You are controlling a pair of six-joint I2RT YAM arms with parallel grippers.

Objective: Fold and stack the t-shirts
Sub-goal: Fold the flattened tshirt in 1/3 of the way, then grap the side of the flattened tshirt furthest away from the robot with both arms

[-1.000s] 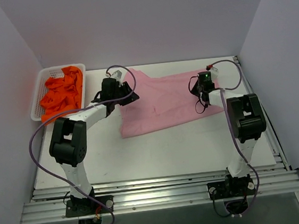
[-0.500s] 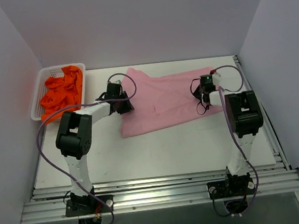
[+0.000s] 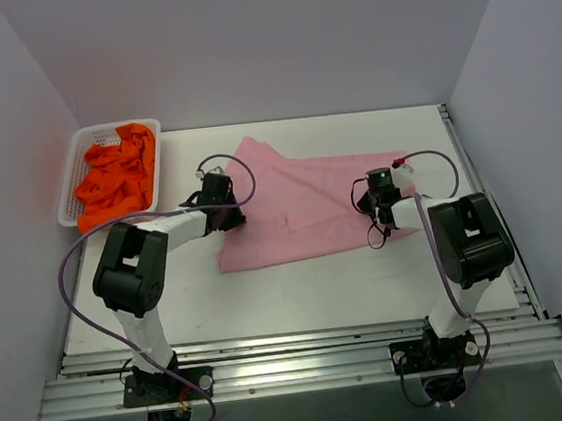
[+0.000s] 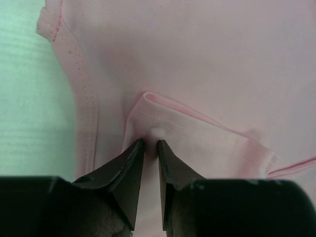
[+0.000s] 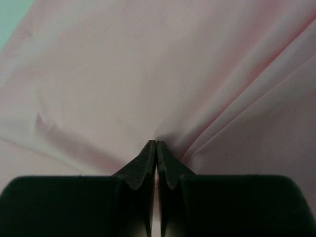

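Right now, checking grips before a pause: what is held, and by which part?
The pink t-shirt: left end effector pinches a folded-over hem at its left side, right end effector a pucker near its right end.

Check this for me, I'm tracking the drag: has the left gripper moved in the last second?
Yes. Against the white basket, the left gripper has come toward the table's near edge, pinching the pink t-shirt.
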